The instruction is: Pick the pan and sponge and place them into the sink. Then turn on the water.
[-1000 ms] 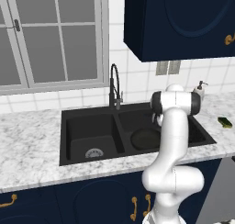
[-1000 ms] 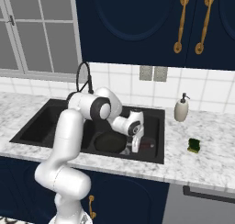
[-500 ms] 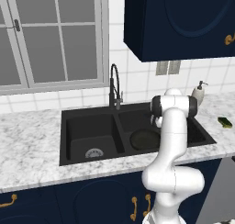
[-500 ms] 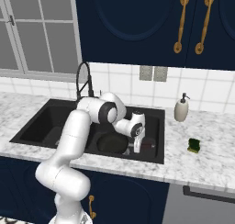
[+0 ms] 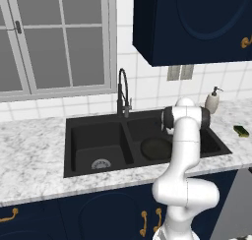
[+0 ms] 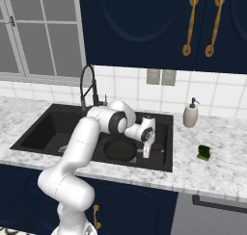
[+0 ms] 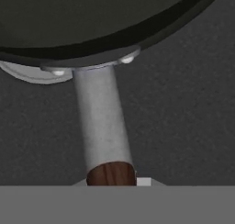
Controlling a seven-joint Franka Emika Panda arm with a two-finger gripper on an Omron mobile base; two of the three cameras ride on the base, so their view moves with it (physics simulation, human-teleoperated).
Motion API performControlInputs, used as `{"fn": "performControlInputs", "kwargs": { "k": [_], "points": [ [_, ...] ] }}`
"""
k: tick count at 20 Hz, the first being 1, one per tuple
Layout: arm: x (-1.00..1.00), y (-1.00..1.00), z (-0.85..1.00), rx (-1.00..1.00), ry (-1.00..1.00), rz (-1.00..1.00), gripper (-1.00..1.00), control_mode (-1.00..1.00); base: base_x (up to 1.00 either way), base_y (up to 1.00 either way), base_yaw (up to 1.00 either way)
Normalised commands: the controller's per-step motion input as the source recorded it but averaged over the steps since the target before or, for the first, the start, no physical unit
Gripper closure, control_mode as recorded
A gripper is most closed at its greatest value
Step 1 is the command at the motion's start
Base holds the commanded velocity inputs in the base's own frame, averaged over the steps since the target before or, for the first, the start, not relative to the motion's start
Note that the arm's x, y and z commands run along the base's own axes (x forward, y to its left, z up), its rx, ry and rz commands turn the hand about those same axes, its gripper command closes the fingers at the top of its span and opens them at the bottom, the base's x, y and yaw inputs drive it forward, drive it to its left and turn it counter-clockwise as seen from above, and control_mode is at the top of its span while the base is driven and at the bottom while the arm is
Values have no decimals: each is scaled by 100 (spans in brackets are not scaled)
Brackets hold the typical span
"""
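Pan (image 6: 119, 150) is lying on the floor of the right basin of the black sink (image 5: 93, 131), and the gripper (image 6: 146, 153) is pointing down over its handle (image 7: 103, 126). Whether the gripper is gripping that handle cannot be told. Sponge (image 6: 204, 152) is sitting on the marble worktop (image 6: 212, 174), well right of the sink.

1. I'm working in a home kitchen: navy cabinets (image 6: 144, 27) with brass handles (image 6: 190, 23) hang overhead.
2. A black double sink (image 5: 98, 145) and gooseneck faucet (image 5: 122, 91) sit in a marble counter (image 5: 29, 155).
3. White tile and a window (image 5: 54, 37) back it.
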Motion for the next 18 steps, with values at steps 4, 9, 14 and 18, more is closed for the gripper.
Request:
{"fn": "performControlInputs", "kwargs": {
  "k": [4, 9, 14, 18],
  "points": [
    [0, 0, 0, 0, -1, 0, -100, -100, 0, 0, 0],
    [0, 0, 12, 1, -5, 1, -100, -100, 0, 0, 0],
    [-11, 0, 49, 0, -3, 0, -100, -100, 0, 0, 0],
    [-51, -9, 100, 0, -1, 0, -100, -100, 0, 0, 0]
  ]
}}
